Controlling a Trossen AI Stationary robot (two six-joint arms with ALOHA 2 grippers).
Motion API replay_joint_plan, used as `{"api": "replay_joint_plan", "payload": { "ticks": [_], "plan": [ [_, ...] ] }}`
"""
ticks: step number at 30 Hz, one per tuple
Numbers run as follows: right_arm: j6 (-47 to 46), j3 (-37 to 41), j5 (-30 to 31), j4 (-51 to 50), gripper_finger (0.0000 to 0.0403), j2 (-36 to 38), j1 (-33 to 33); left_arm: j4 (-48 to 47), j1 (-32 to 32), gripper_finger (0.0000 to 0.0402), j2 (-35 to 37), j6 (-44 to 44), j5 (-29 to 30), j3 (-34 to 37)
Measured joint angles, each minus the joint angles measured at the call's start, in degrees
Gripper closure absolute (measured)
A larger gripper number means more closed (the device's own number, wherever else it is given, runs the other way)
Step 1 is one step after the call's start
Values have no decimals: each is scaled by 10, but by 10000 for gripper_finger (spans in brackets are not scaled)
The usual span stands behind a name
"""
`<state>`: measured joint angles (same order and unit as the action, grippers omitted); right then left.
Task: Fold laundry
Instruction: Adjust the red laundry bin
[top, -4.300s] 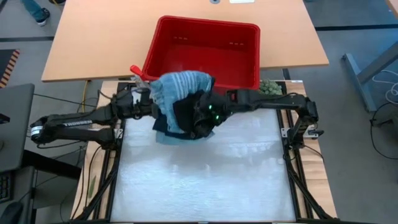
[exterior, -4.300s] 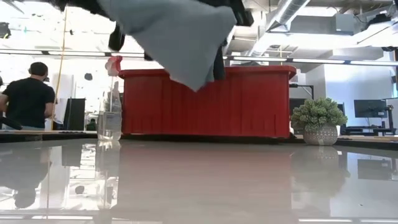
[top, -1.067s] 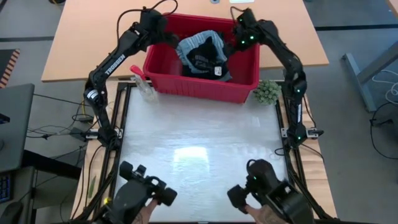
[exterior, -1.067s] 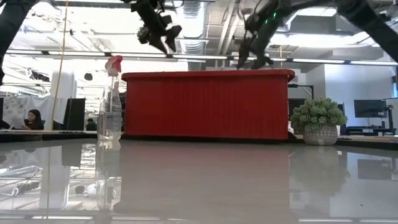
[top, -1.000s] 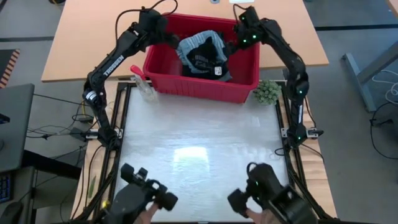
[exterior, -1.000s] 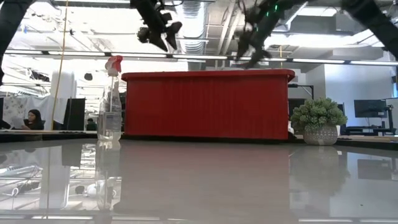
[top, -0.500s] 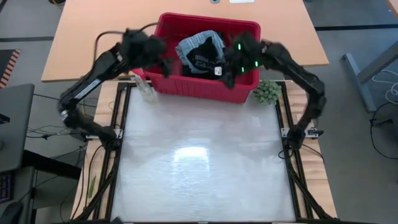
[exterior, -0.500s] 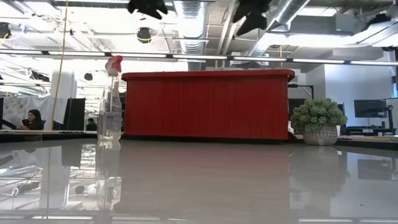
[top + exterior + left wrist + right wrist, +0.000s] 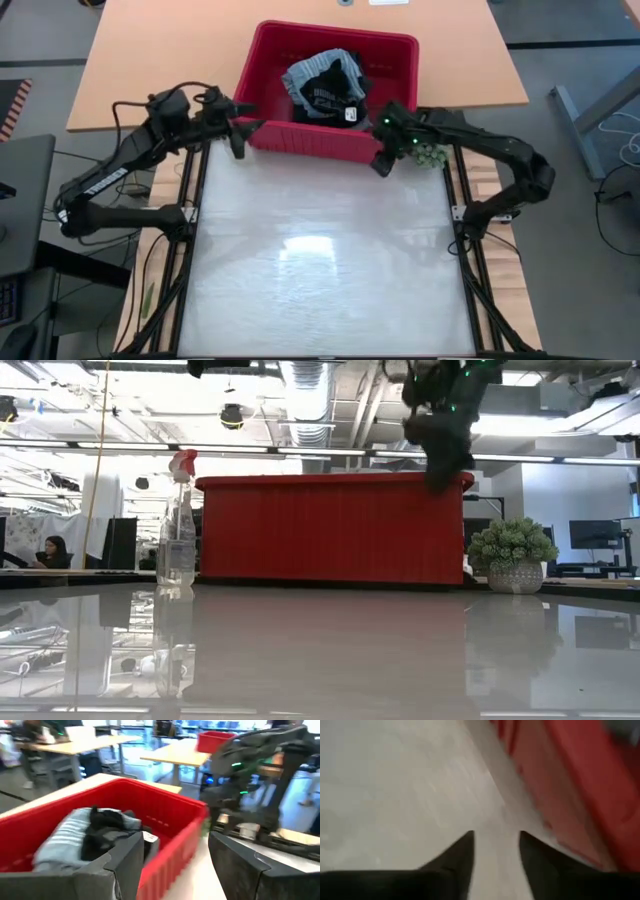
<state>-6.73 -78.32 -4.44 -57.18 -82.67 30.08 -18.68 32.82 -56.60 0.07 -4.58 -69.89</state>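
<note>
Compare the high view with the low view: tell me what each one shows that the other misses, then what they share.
Only the high view shows the laundry piled inside the red basket, and the left pincer, open and empty, at the basket's near left corner. Only the low view shows the room beyond the table, with a seated person. Both show the basket, the spray bottle, the small green plant and the right pincer, empty, near the basket's front right.
</note>
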Motion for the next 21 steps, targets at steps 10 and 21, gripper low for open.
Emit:
{"api": "replay_joint_plan", "payload": {
  "ticks": [10,21],
  "plan": [
    [76,1,86,-25,387,-28,38,-13,-37,222,-7,-8,1,0],
    [126,1,161,49,386,-28,104,-13,-59,270,-7,-18,7,0]
  ]
}}
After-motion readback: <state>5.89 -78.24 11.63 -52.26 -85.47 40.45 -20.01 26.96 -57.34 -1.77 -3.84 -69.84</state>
